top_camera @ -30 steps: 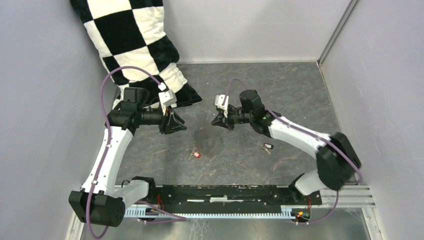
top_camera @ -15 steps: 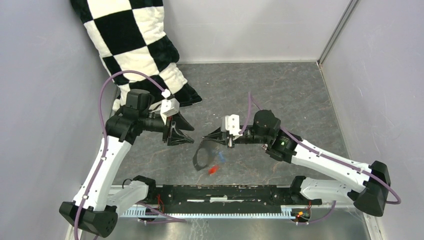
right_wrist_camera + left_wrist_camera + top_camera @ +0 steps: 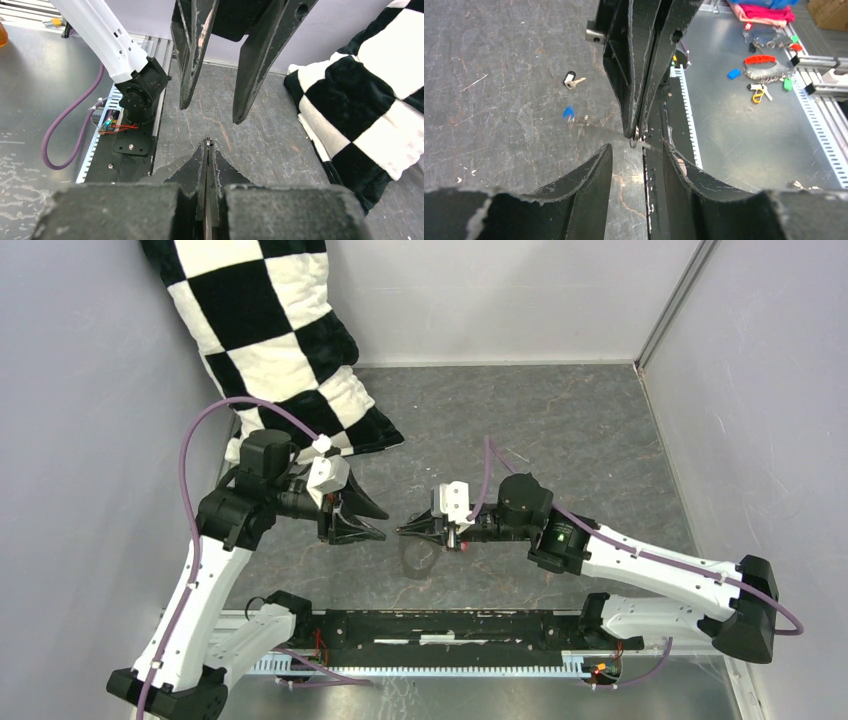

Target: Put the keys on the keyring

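Note:
My right gripper [image 3: 402, 531] is shut on the keyring, and a thin sliver of wire shows at its tips [image 3: 207, 142]. The keyring [image 3: 418, 560] hangs below it as a blurred grey hoop. In the left wrist view a blue key [image 3: 569, 112] is blurred beside the hoop's streak; I cannot tell whether it is threaded. A dark key with white [image 3: 570, 78] lies on the table. My left gripper [image 3: 383, 524] is open and empty, its fingertips [image 3: 609, 149] facing the right gripper's tips with a small gap.
A black-and-white checkered pillow [image 3: 270, 330] leans in the back left corner, close behind the left arm. Grey walls close in the table on three sides. A black rail [image 3: 450, 625] runs along the near edge. Coloured clutter [image 3: 764, 65] lies on the metal surface beyond it.
Both grippers have risen and drawn tip to tip. The hoop has swung along under the right gripper. The left jaws widened, then narrowed a little.

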`<state>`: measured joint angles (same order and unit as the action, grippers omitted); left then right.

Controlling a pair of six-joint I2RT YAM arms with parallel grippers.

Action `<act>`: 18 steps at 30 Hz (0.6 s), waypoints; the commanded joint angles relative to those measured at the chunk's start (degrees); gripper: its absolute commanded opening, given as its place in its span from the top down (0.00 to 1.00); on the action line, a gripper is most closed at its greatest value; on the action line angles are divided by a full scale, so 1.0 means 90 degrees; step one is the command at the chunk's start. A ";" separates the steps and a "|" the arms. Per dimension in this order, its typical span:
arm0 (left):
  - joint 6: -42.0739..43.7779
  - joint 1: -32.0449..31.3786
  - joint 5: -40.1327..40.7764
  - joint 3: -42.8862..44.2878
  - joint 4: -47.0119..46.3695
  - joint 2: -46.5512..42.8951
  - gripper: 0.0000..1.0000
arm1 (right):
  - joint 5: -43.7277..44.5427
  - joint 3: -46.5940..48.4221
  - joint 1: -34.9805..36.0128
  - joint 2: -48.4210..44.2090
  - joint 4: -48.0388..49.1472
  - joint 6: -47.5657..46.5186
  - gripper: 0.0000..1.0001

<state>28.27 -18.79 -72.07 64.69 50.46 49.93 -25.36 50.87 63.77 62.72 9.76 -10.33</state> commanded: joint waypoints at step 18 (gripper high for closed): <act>0.1136 -0.0100 0.0252 0.0049 0.0553 -0.0026 0.52 | 0.0084 0.0715 0.0167 0.0198 0.0466 0.0555 0.99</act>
<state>36.07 -19.38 -69.76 64.66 54.78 50.15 -24.47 54.15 64.79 64.69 9.82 -6.74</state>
